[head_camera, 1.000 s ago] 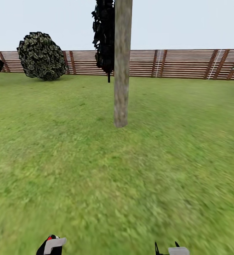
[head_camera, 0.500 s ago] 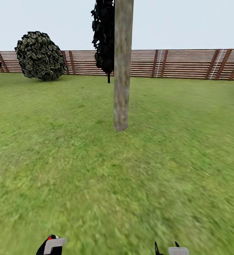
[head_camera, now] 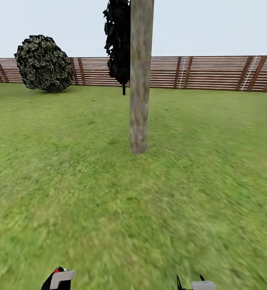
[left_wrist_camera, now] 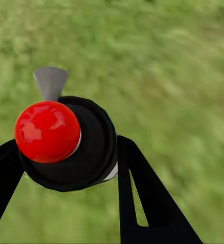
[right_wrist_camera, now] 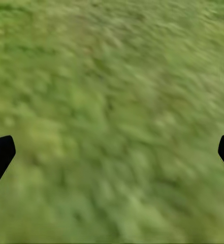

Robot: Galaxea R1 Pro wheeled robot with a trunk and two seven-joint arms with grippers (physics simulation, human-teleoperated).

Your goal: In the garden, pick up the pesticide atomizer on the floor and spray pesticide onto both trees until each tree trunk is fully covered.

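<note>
A pale grey-brown mottled tree trunk (head_camera: 140, 76) rises straight from the lawn ahead of me, slightly right of centre; its crown is cut off by the frame. My left gripper (left_wrist_camera: 66, 157) is shut on the pesticide atomizer (left_wrist_camera: 71, 145), a dark bottle with a round red top and a small grey nozzle. In the head view that gripper (head_camera: 59, 278) peeks in at the lower edge with a bit of red showing. My right gripper (right_wrist_camera: 112, 152) hangs open over blurred grass, with nothing between its black fingertips (right_wrist_camera: 0, 155); it also shows at the head view's lower edge (head_camera: 196, 284).
A brown slatted wooden fence (head_camera: 206, 72) bounds the lawn at the back. A round dark-leaved bush (head_camera: 44, 63) stands at the far left by the fence. A dark narrow tree (head_camera: 118, 40) stands behind the trunk. Open grass lies on all sides.
The whole view has shifted: the trunk sits a little closer and lower in the picture and the bush has slid left, so the camera has moved forward. Both grippers look unchanged.
</note>
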